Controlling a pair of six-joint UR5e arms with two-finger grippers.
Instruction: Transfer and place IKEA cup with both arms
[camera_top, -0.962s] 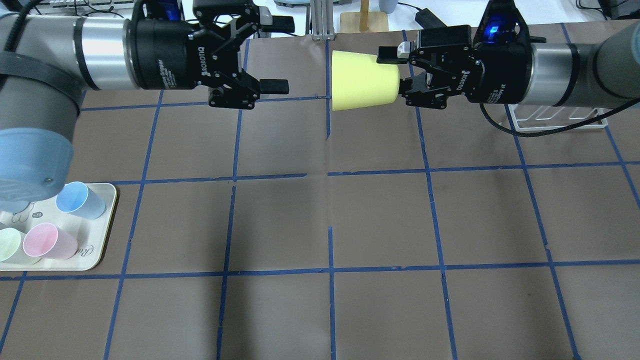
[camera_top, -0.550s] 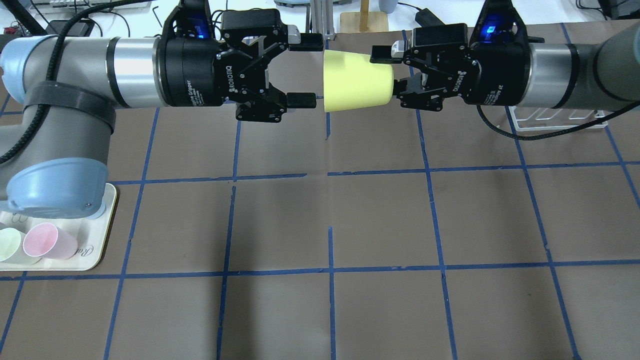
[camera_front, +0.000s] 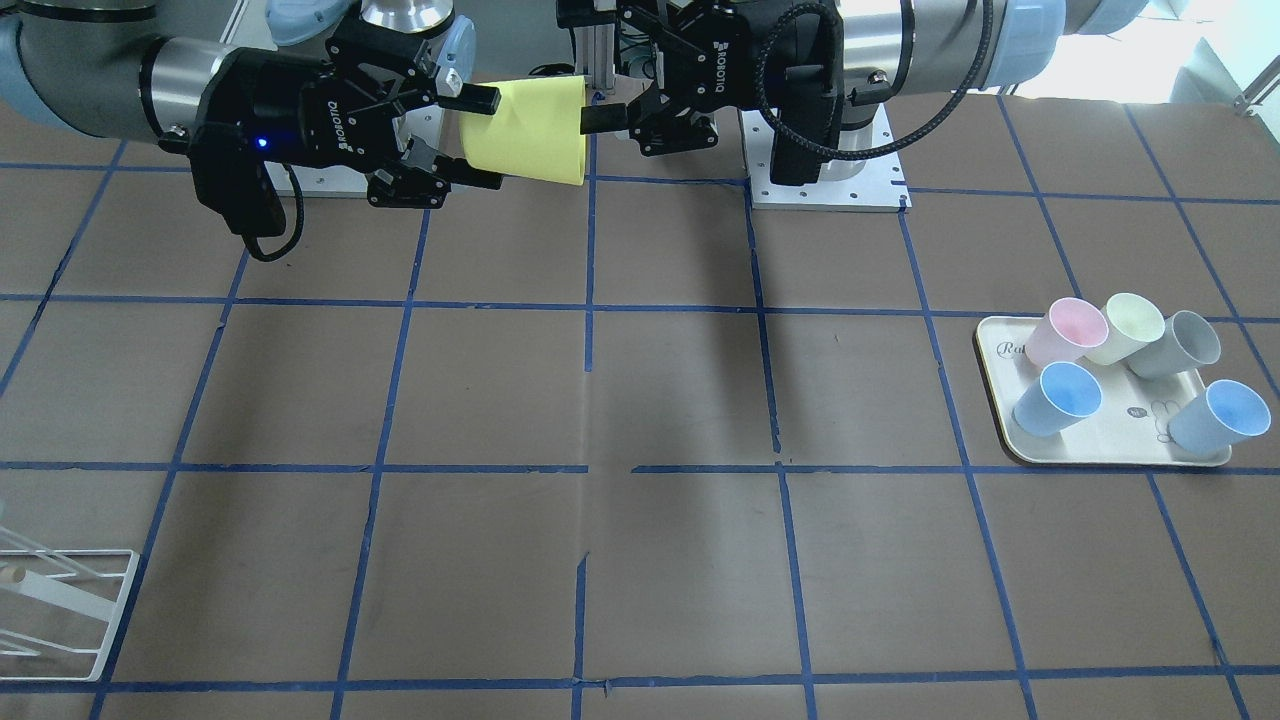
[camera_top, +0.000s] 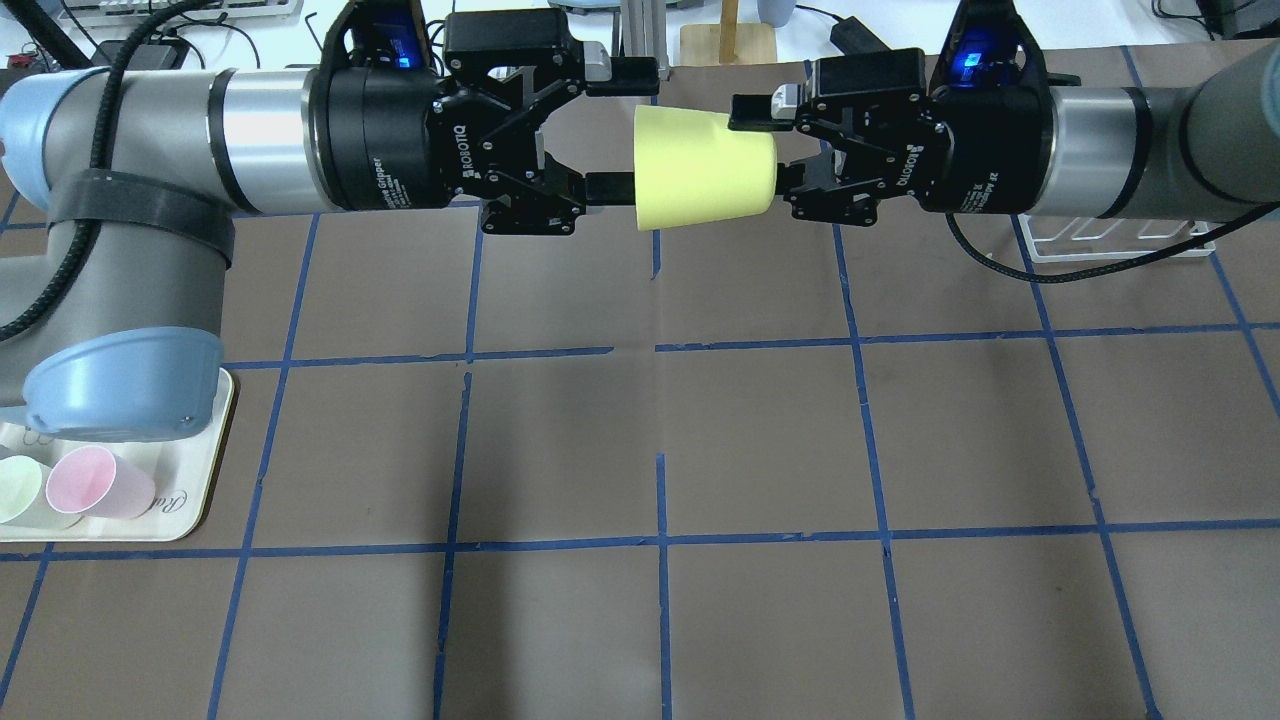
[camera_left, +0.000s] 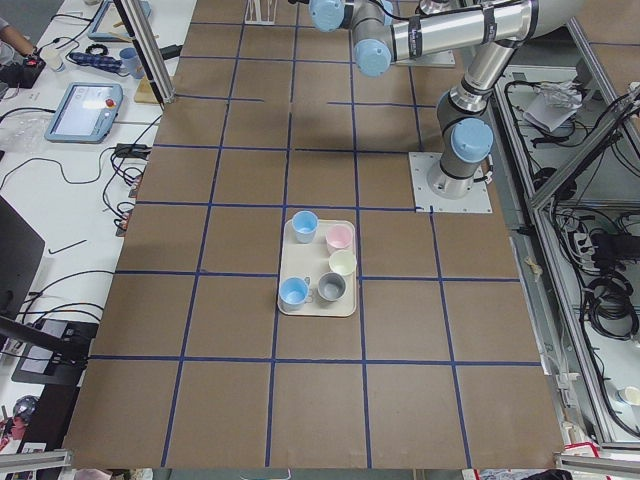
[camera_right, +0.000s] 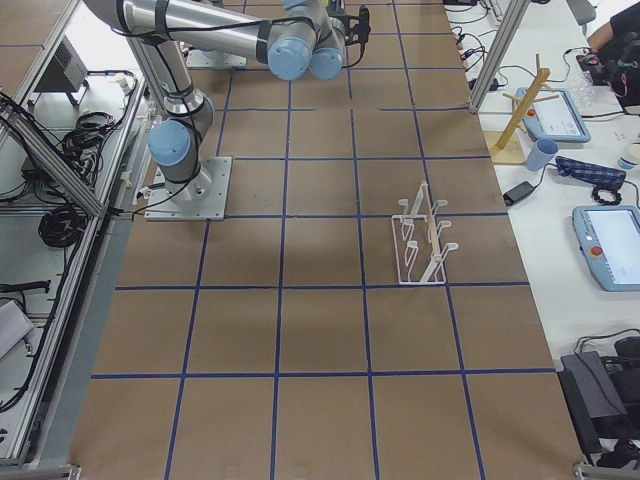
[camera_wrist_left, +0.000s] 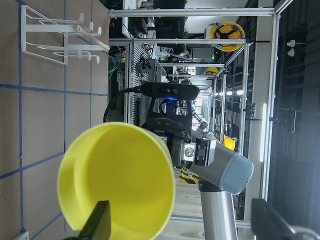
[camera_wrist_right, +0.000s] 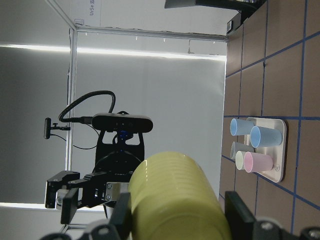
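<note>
the wide-open black left hand (camera_top: 622, 128) is now straddling the rim of the bright yellow plastic tumbler (camera_top: 700, 165), closer than before. the right hand (camera_top: 768, 150) is clamping its narrow base, sideways above the brown bench (camera_top: 760, 430), well apart from a cream rectangular tray (camera_top: 195, 500).

tray (camera_top: 200, 480) partly hidden under left arm (camera_top: 120, 390), pale green cup (camera_top: 12, 490) cut by edge, rack (camera_front: 70, 553) cropped

cup (camera_top: 700, 168) sideways between left pincer (camera_top: 622, 130) and right pincer (camera_top: 768, 142).

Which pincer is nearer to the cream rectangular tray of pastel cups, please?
Left. The left pincer sits at the bright yellow plastic tumbler's mouth, on the tray's side; the right pincer grips its base, farther off.
</note>
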